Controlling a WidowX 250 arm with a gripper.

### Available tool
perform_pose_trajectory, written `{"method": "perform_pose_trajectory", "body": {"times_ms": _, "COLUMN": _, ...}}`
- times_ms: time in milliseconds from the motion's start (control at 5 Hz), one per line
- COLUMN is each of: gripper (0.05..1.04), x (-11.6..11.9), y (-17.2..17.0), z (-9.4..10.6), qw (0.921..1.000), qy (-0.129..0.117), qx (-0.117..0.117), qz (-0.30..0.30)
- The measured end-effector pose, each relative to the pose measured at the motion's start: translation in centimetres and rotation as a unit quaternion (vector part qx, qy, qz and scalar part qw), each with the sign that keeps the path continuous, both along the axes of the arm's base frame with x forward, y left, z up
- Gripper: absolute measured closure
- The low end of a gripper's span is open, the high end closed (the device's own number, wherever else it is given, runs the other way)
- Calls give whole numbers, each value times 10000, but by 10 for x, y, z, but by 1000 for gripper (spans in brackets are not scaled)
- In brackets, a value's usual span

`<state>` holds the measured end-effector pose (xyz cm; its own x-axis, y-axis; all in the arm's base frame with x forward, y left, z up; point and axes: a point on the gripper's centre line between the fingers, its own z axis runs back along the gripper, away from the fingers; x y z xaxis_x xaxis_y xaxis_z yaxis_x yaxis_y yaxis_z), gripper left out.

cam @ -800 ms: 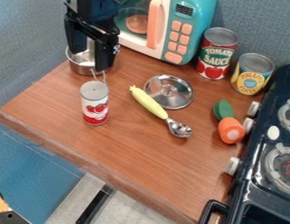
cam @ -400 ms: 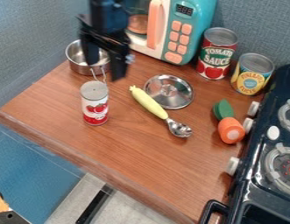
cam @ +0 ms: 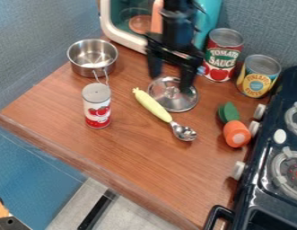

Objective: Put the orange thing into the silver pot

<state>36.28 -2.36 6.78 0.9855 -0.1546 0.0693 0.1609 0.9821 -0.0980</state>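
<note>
- Orange carrot [cam: 237, 134], green top pointing far: on counter [cam: 150, 170], right side, beside stove [cam: 258, 188].
- Yellow-handled scoop [cam: 153, 107]: mid-counter, left of carrot.
- Gripper [cam: 171, 81]: over the lid [cam: 176, 102], fingers spread.
- Silver pot [cam: 92, 58]: far left, upright, just beyond red-and-white can [cam: 96, 108].

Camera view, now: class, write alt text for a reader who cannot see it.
A black robot gripper hangs open above a wooden counter, near a silver lid. An orange, carrot-like toy lies at the right beside a black stove; an empty silver pot stands at the back left.
</note>
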Motion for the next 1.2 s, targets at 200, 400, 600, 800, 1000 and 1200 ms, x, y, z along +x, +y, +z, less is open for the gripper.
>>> {"method": "perform_pose_trajectory", "body": {"times_ms": 200, "gripper": 84, "x": 24, "y": -26, "z": -16, "qw": 9989, "qy": -113, "qx": 156, "qz": 430}}
{"method": "perform_pose_trajectory", "body": {"times_ms": 400, "gripper": 84, "x": 45, "y": -50, "z": -31, "qw": 9968, "qy": -177, "qx": 18, "qz": 780}}
{"method": "perform_pose_trajectory", "body": {"times_ms": 600, "gripper": 84, "x": 60, "y": -60, "z": -43, "qw": 9942, "qy": -201, "qx": -146, "qz": 1047}}
{"method": "perform_pose_trajectory", "body": {"times_ms": 800, "gripper": 84, "x": 68, "y": -74, "z": -51, "qw": 9937, "qy": -194, "qx": -294, "qz": 1061}}
{"method": "perform_pose_trajectory", "body": {"times_ms": 1000, "gripper": 84, "x": 74, "y": -85, "z": -57, "qw": 9946, "qy": -167, "qx": -395, "qz": 949}}
{"method": "perform_pose_trajectory", "body": {"times_ms": 1200, "gripper": 121, "x": 75, "y": -90, "z": -68, "qw": 9946, "qy": -46, "qx": -524, "qz": 899}}
